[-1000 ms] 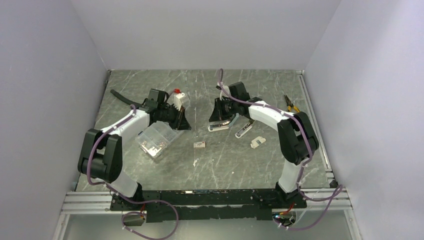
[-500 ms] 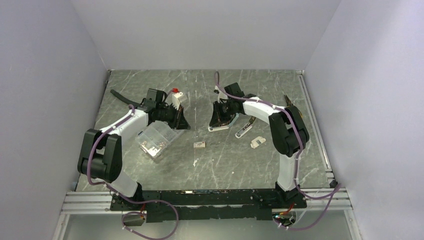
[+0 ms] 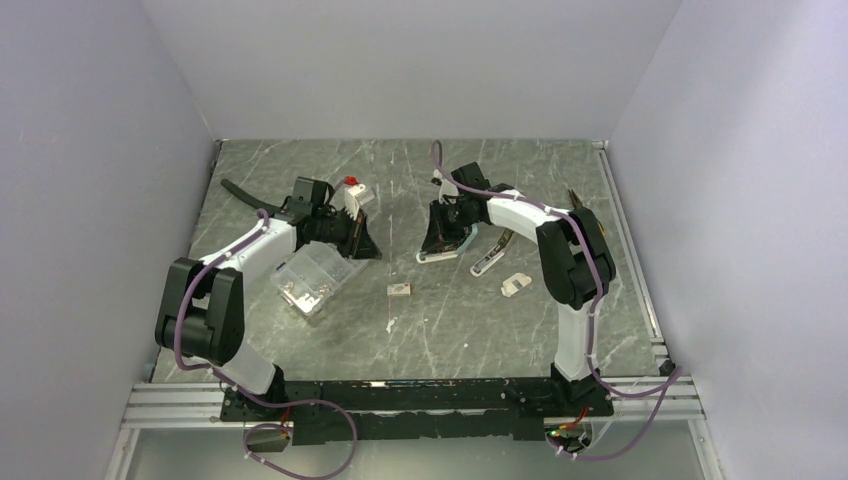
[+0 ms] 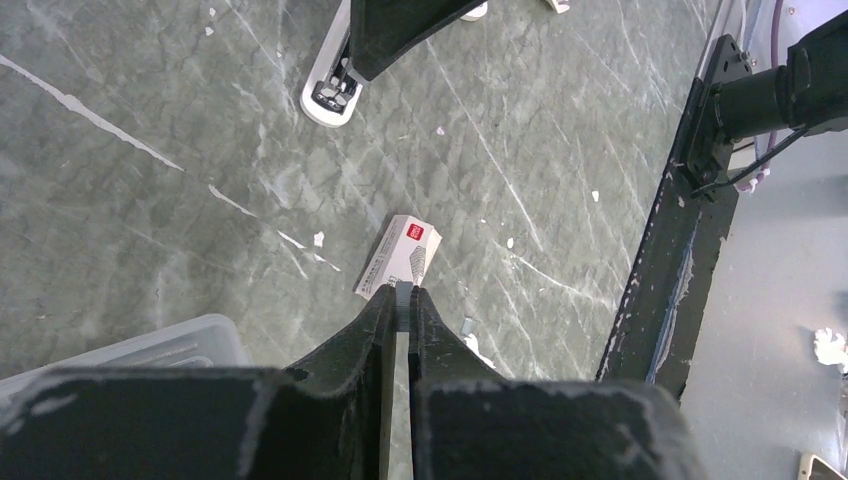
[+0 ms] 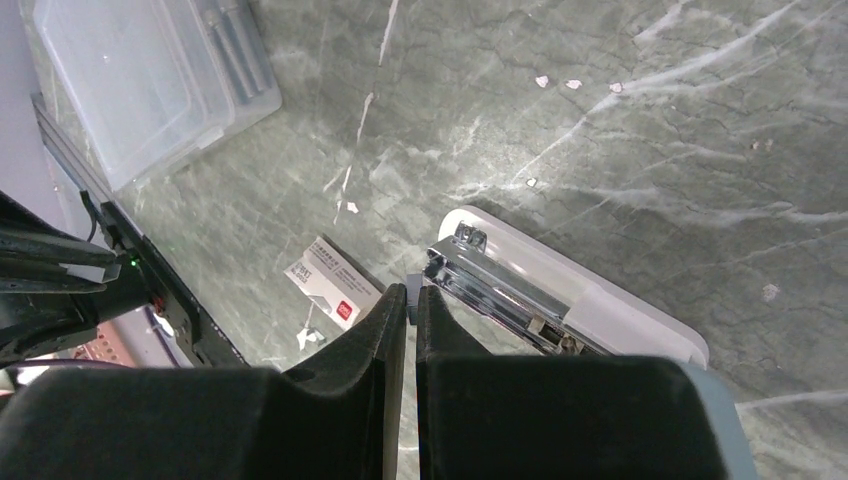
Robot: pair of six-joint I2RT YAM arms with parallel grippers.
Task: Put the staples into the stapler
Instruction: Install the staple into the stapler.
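Staple box (image 3: 399, 290) lies flat in the middle of the table (image 3: 450, 330), red mark up, touching nothing. To its left sits a clear case (image 3: 313, 278). Beyond, the left gripper (image 4: 403, 293) points toward the box, jaws pinched to a slit; whether they hold anything I cannot tell. Right gripper (image 5: 411, 292), equally narrow, has its tips just beside the open stapler (image 5: 520, 295), whose chrome channel is bared. Pliers (image 3: 581, 207) lie far right.

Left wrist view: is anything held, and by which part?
Nothing seen held: the left gripper has shut jaws; the staple box lies apart on the table.
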